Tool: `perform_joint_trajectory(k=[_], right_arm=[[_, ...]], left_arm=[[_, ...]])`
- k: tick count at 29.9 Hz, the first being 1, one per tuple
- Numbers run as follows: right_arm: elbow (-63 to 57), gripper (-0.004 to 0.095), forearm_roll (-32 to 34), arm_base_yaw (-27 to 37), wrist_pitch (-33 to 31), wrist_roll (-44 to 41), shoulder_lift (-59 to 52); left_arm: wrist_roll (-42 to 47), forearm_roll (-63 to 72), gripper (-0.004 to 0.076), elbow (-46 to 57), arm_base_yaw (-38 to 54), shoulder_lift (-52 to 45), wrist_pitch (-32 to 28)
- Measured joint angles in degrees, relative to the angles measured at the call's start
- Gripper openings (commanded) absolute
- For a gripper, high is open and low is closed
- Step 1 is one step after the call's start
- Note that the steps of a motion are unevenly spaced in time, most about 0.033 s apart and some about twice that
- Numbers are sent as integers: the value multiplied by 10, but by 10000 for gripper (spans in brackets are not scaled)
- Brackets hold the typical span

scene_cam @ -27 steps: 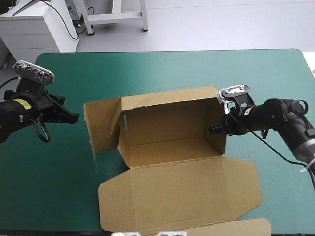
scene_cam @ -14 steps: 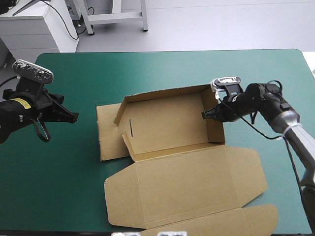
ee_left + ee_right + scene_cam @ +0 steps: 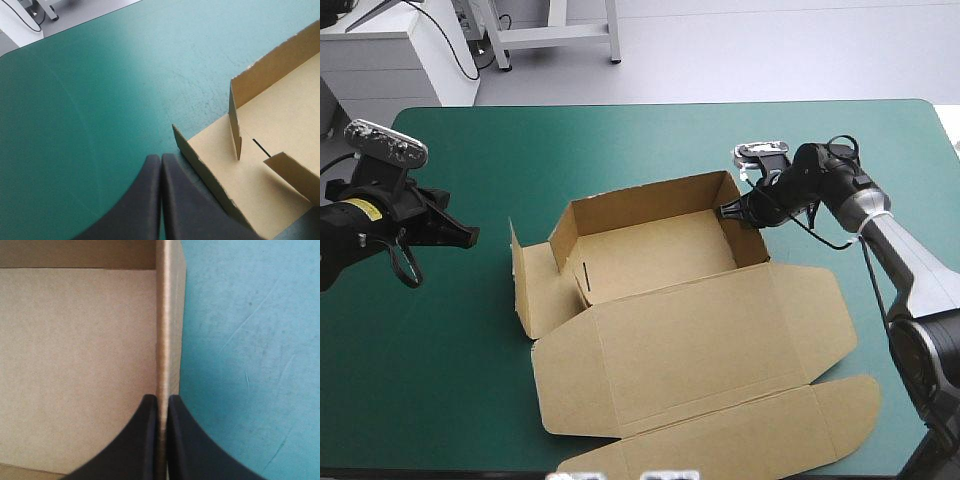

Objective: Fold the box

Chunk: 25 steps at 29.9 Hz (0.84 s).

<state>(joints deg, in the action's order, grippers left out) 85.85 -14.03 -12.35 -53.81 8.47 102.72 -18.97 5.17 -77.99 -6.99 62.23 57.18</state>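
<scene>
The box [image 3: 690,340] lies centrally, left tool [image 3: 472,238] well apart leftward, right tool [image 3: 723,212] astride its right wall.

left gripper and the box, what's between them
Only bare teal-green cover between the left gripper and the box, clearest in the high view.

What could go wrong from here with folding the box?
1. The right gripper pinches only the right wall of the box; a pull may drag the whole box, since the left gripper is shut and clear of it.
2. The left end flap stands loose and untucked, so it could flop outward.
</scene>
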Motion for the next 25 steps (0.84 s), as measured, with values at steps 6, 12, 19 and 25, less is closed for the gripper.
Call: perform_joint_trajectory(k=[6, 12, 19, 25], right_arm=[[0, 30, 2, 0, 0, 4, 0], [21, 425, 15, -1, -41, 9, 6], [100, 682, 32, -1, -154, 21, 12], [113, 682, 34, -1, -167, -7, 2]], left_arm=[[0, 0, -9, 0, 0, 0, 0], [0, 0, -9, 0, 0, 0, 0], [0, 0, -9, 0, 0, 0, 0], [0, 1, -9, 0, 0, 0, 0]])
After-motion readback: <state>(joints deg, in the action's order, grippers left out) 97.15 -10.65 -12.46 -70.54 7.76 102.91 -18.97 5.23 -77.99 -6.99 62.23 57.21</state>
